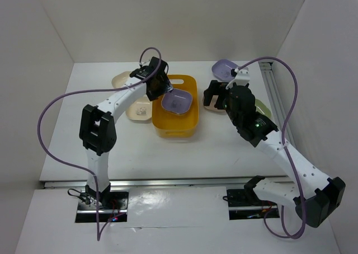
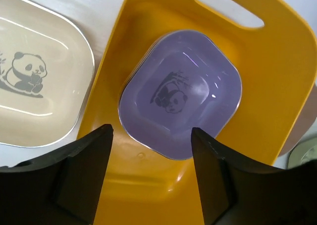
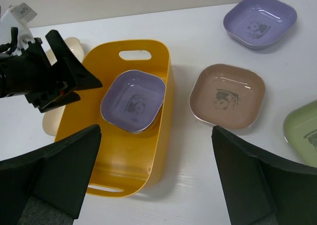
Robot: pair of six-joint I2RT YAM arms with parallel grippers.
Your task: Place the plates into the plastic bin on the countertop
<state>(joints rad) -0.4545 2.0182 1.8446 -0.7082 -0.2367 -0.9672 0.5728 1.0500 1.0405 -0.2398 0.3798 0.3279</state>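
Observation:
The orange-yellow plastic bin [image 1: 174, 126] stands at the middle of the white countertop [image 1: 168, 159]. A lavender plate [image 1: 177, 102] lies inside it, slightly tilted, with another plate's edge showing beneath; it also shows in the left wrist view [image 2: 181, 93] and the right wrist view [image 3: 132, 100]. My left gripper [image 1: 162, 89] hovers open and empty over the bin's left rim [image 2: 151, 131]. My right gripper [image 1: 214, 99] is open and empty to the right of the bin [image 3: 156, 131], above a brown-mauve plate [image 3: 228, 95]. A second lavender plate [image 1: 226, 69] sits at the back right.
Two cream plates [image 1: 140, 109] [image 1: 120, 79] lie left of the bin; one fills the left of the left wrist view [image 2: 34, 76]. A pale green plate [image 3: 303, 131] sits far right. A metal rail [image 1: 277, 92] runs along the right wall. White walls bound the surface.

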